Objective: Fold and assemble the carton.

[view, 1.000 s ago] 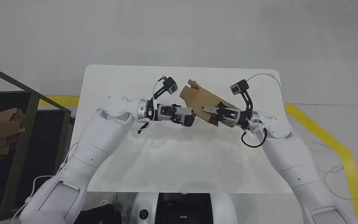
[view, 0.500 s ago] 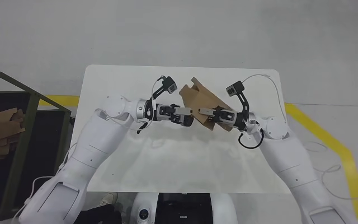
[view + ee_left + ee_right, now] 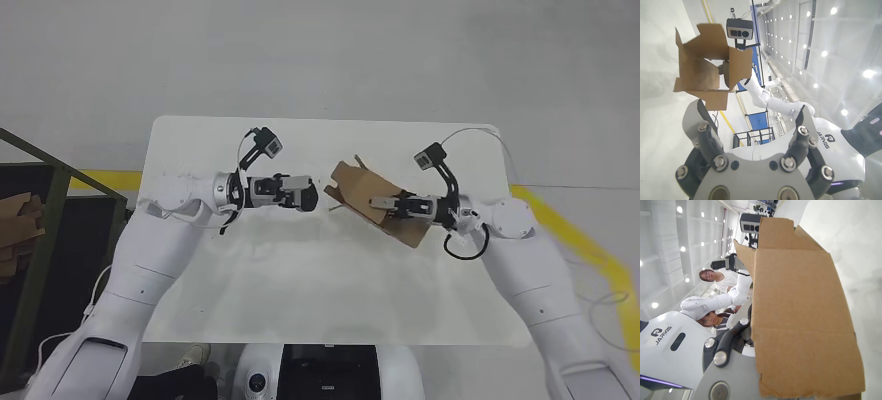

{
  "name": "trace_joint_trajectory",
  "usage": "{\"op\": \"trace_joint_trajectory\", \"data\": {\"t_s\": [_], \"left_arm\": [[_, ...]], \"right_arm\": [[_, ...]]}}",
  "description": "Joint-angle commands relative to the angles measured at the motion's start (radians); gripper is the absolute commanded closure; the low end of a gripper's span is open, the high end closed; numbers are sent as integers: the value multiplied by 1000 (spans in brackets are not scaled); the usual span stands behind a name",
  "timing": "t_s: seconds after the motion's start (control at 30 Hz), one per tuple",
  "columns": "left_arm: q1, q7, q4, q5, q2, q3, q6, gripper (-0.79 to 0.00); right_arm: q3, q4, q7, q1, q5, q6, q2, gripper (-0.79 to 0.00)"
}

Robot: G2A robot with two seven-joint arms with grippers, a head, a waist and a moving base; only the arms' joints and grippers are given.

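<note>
The carton (image 3: 352, 183) hangs above the table (image 3: 200, 150), clamped by the right gripper (image 3: 385, 204), its long axis pointing at the left gripper (image 3: 311, 196) — jaws wide apart, empty — which faces the carton's flapped open end, near but apart.

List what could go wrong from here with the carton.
1. The right gripper alone holds the carton in the air above the table; a weak pinch on one wall could let it swing or drop.
2. The flaps splay outward; the open left gripper, apart from the carton, may snag or crush one when it closes in.
</note>
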Motion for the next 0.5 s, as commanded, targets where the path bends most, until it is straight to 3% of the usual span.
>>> {"op": "trace_joint_trajectory", "data": {"t_s": [0.0, 0.47], "left_arm": [[16, -2, -7, 5, 6, -20, 5, -785], [59, -97, -9, -65, 17, -41, 8, -785]], "right_arm": [[-13, 2, 72, 18, 13, 18, 0, 0], [-100, -80, 203, 97, 126, 148, 17, 0]]}}
